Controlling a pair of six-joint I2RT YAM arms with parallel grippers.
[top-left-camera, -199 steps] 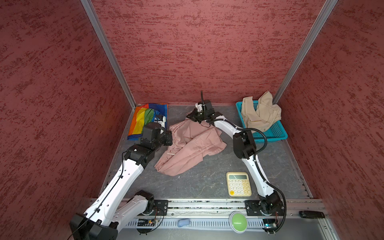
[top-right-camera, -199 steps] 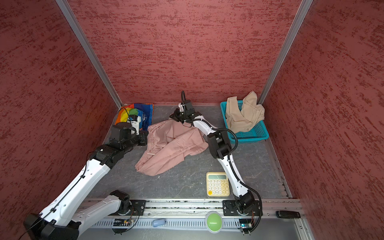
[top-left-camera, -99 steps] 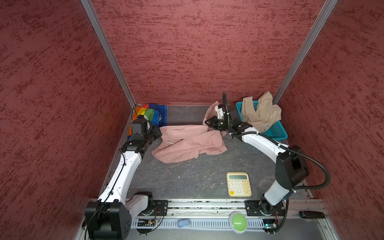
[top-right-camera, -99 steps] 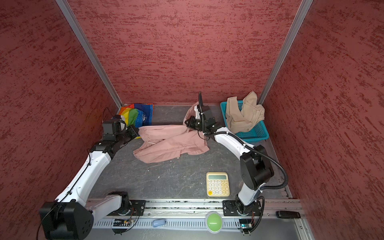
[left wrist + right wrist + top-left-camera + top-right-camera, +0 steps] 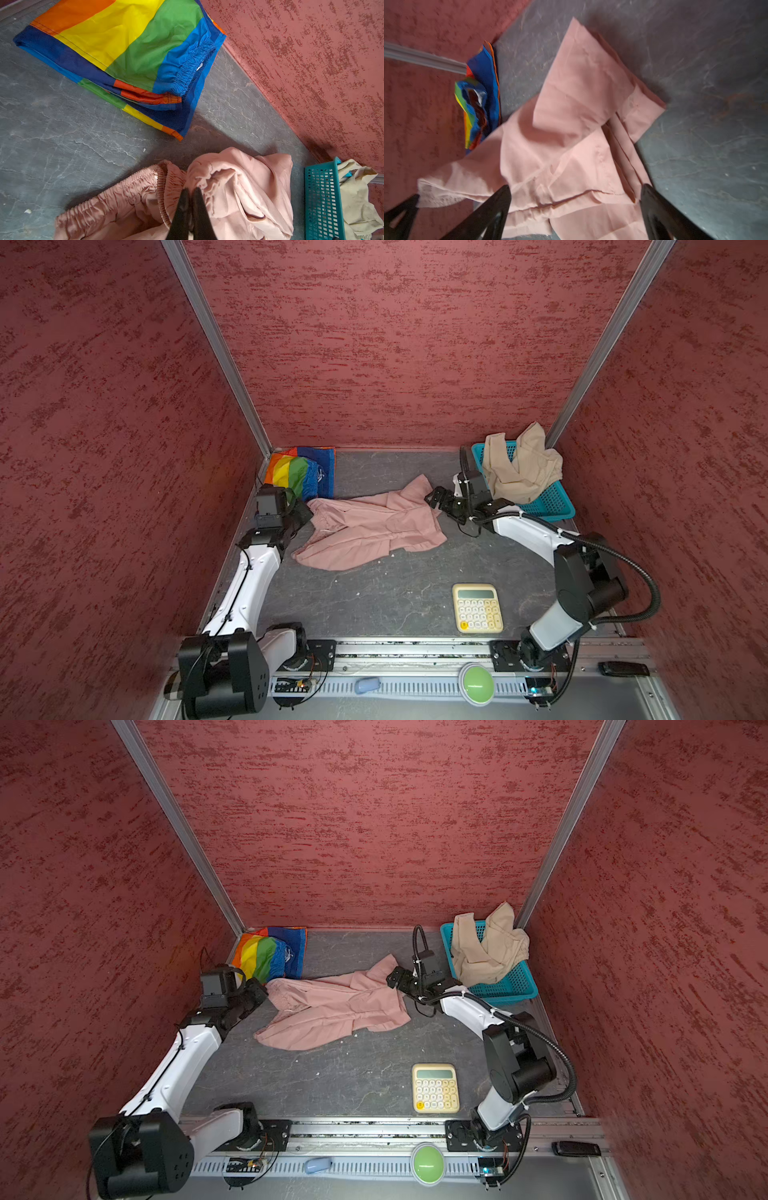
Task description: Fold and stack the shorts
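Left wrist: left tool point(image 5: 190, 190) tight on pink shorts point(image 5: 239, 187); right tool point(image 5: 576, 187) wide.

Basket point(image 5: 552, 504) right of spread shorts point(image 5: 374, 526)

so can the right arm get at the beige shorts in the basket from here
probably yes: the right end effector is open at the pink shorts' edge, the teal basket sits close beside that arm, and the beige shorts lie heaped on top with nothing covering them

A teal basket point(image 5: 552, 502) sits at the worktop's point(image 5: 395, 597) far right corner; a cream calculator point(image 5: 478, 608) lies near the front edge.
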